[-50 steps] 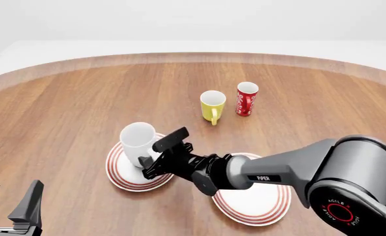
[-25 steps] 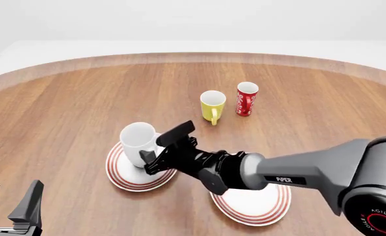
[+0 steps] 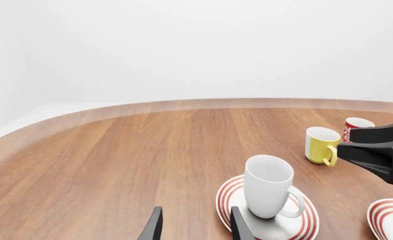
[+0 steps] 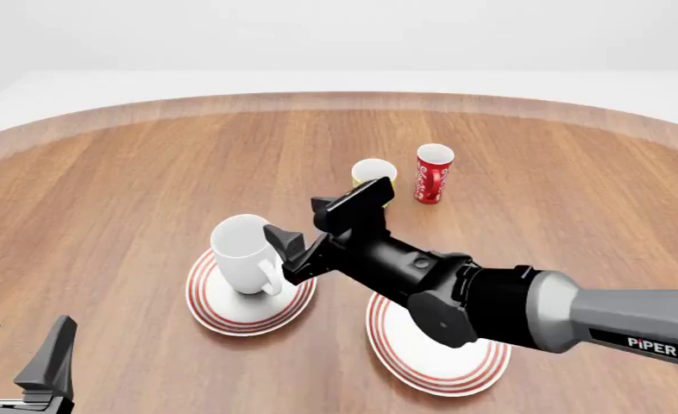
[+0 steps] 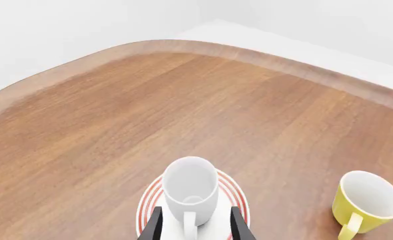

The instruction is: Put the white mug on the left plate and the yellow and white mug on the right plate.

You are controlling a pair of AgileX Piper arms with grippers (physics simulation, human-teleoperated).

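To the right of the white mug [image 4: 245, 253] on the left plate [image 4: 218, 312], the right claw [image 4: 322, 227] hangs spread, empty.

In the front view the right gripper [image 4: 322, 220] covers most of the yellow and white mug [image 4: 370, 170], leaving only its rim showing. The right arm [image 4: 489, 306] hides the far right part of the right plate [image 4: 455, 366]. The left gripper [image 4: 22, 358] is cut off by the bottom edge. The red cup [image 4: 434, 173] markings are too small to read
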